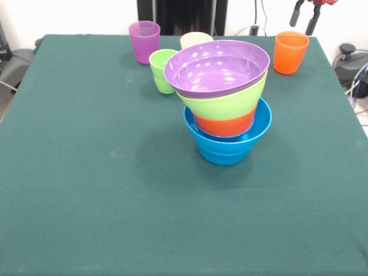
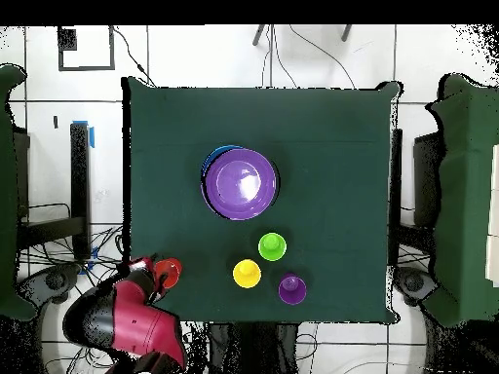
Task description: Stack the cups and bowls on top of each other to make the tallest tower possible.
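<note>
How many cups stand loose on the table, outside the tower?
4: purple cup, green cup and yellow cup behind the tower; orange cup apart, below the gripper.

Front and overhead, shared table (image 1: 86,190)

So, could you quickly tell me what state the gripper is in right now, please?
Gripper: drawn back above the orange cup, holding nothing; it is open.

The gripper (image 1: 305,17), upper right of the front view, is cut off by the top edge. The yellow cup (image 1: 194,39) is mostly hidden behind the purple bowl (image 1: 217,67). Overhead, that bowl covers the tower's (image 2: 240,181) lower bowls.
</note>
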